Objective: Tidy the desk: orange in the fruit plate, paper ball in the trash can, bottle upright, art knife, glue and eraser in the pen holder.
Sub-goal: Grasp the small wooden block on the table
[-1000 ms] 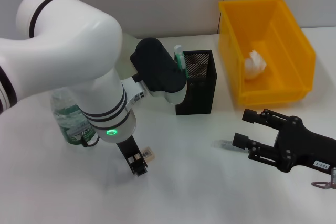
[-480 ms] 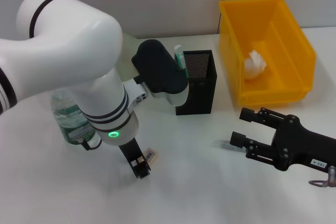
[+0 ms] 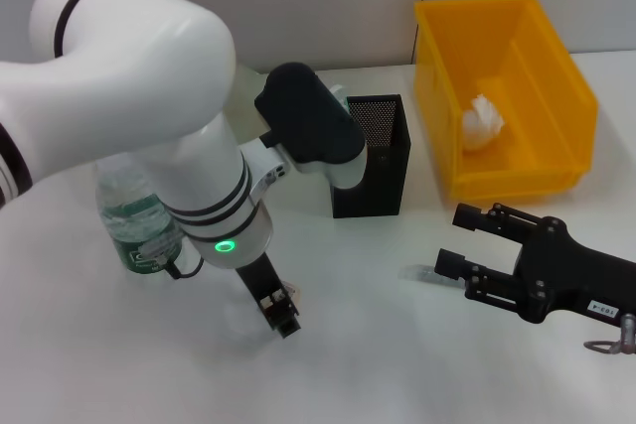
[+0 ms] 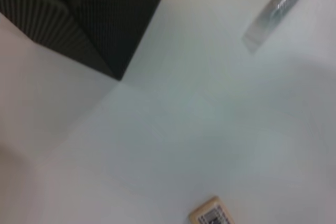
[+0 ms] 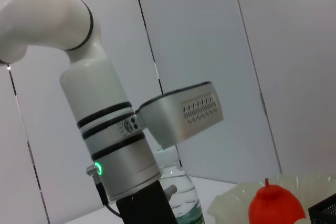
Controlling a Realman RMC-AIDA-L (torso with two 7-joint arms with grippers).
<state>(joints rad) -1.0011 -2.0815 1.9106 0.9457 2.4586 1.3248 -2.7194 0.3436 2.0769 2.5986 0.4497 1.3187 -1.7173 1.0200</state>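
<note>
Desk-tidying scene on a plain white table (image 3: 378,345), seen from the robot's head and both wrists. Most of the job looks done: the crumpled white paper ball (image 3: 482,124) lies inside the yellow plastic bin (image 3: 571,96) at the back right, the clear plastic water bottle with a green label (image 3: 139,225) stands upright at the left, and the right wrist view shows the round orange fruit (image 5: 275,205) sitting in the pale, scallop-edged fruit plate (image 5: 231,205). The black mesh pen holder (image 3: 376,156) stands mid-table with a green-topped item inside, possibly the glue, though the arm hides it from the head camera.

2 things remain out. The small tan eraser with a barcode label (image 4: 211,216) lies flat on the table, and the slim silver-grey art knife (image 3: 419,272) lies well apart from it to the right.

The left claw (image 3: 281,312) is low over the table with its tip at the eraser; I cannot tell whether its fingers are apart or clamped, since the head view shows only a dark wedge there and the left wrist view shows the eraser alone. The right claw (image 3: 457,241) hovers high above the table with its fingers apart, gripping nothing.

The step in hand appears to be picking up the eraser. Next, the left claw needs a firm pinch across it, a lift, then a carry up and over the holder's open top.
</note>
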